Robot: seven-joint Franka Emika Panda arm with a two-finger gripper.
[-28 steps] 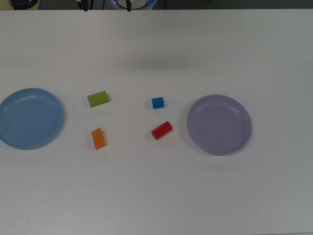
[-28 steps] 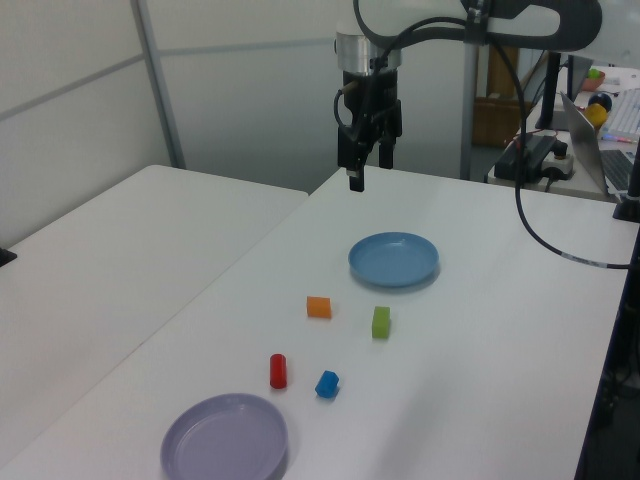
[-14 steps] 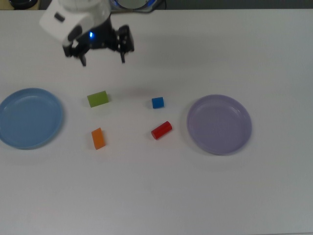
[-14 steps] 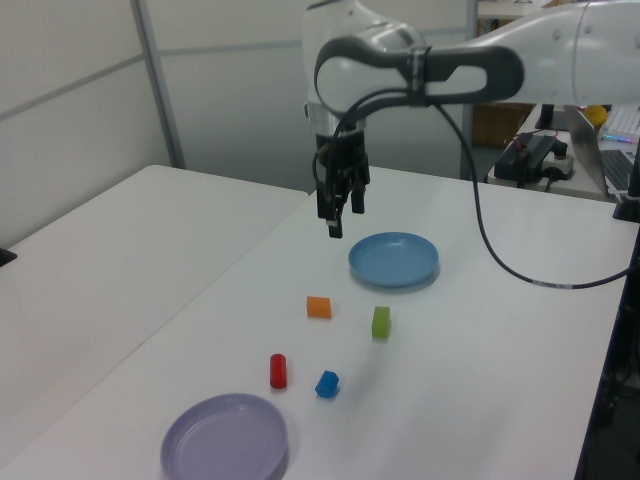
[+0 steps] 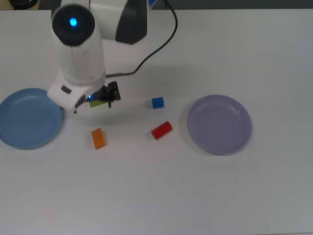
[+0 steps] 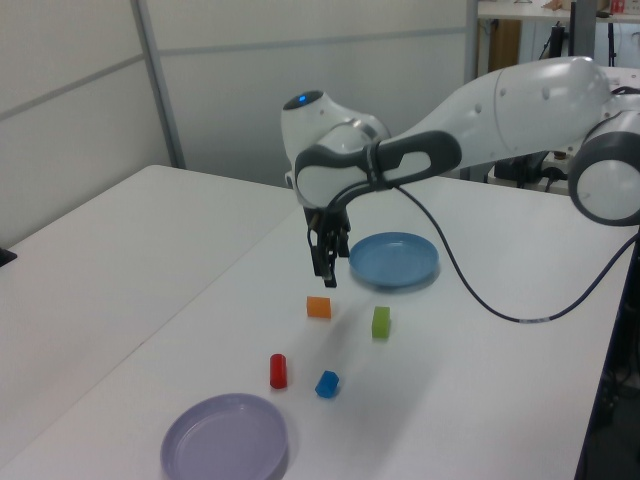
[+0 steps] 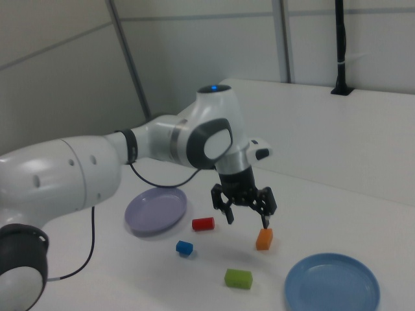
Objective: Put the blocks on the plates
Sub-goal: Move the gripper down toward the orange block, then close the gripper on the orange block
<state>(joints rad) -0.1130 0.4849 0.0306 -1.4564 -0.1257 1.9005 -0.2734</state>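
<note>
My gripper (image 7: 244, 207) hangs empty, fingers spread wide, above the table. The light blue plate (image 5: 27, 120) sits at the top view's left; just right of it lies the lime-green block (image 5: 99, 103), half-hidden right beneath my fingers, its long axis running roughly left-right in the top view. The orange block (image 5: 98, 138) lies nearer the camera than the green one, clear of me.

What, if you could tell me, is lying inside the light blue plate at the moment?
The light blue plate looks empty in the right view. In the top view the arm covers its upper right rim.

Four small blocks lie on a white table, between two empty round plates: an orange block (image 5: 98, 138), a lime-green block (image 7: 238, 278), a red cylinder (image 5: 161, 130) on its side, and a blue cube (image 5: 157, 102). In the top view, the light blue plate (image 5: 19, 132) sits left, the lavender plate (image 5: 219, 124) right.
</note>
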